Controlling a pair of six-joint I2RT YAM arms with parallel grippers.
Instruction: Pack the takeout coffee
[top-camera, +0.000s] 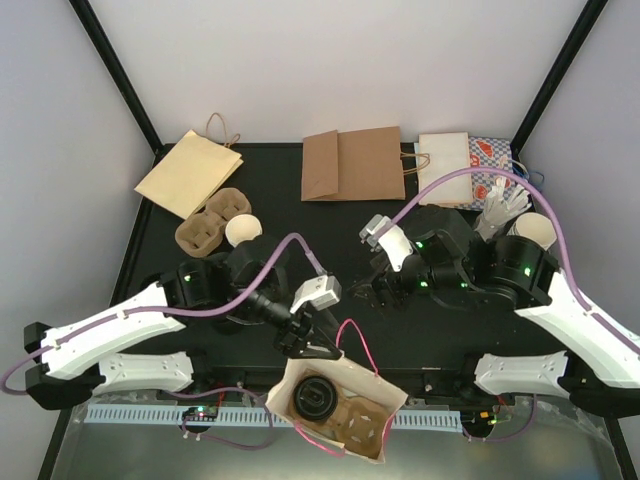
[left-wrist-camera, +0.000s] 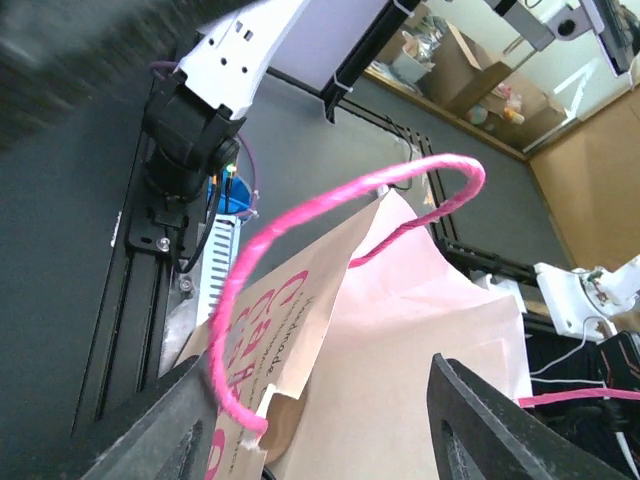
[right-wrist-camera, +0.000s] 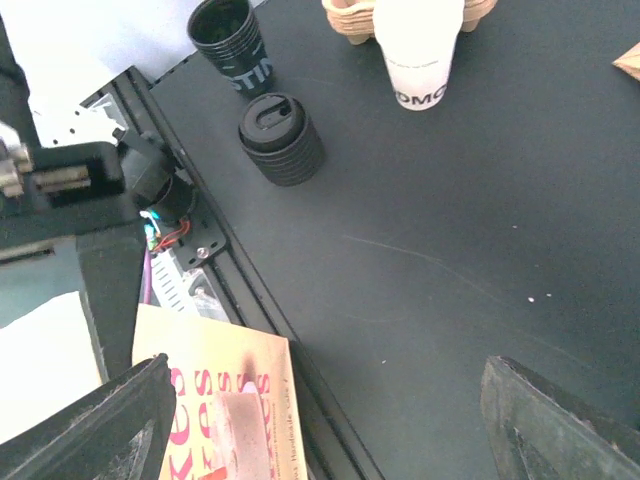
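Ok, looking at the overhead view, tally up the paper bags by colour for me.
light tan bag, flat: 1
brown bag, flat: 1
white bag, flat: 1
red-and-blue printed bag, partly hidden: 1
cream bag with pink handles, standing open: 1
Total: 5

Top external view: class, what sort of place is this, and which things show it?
Probably a robotics lab bench staged as a coffee takeout counter: robot arms bolted to a black table, with paper bags, a pulp cup carrier and a white paper cup.
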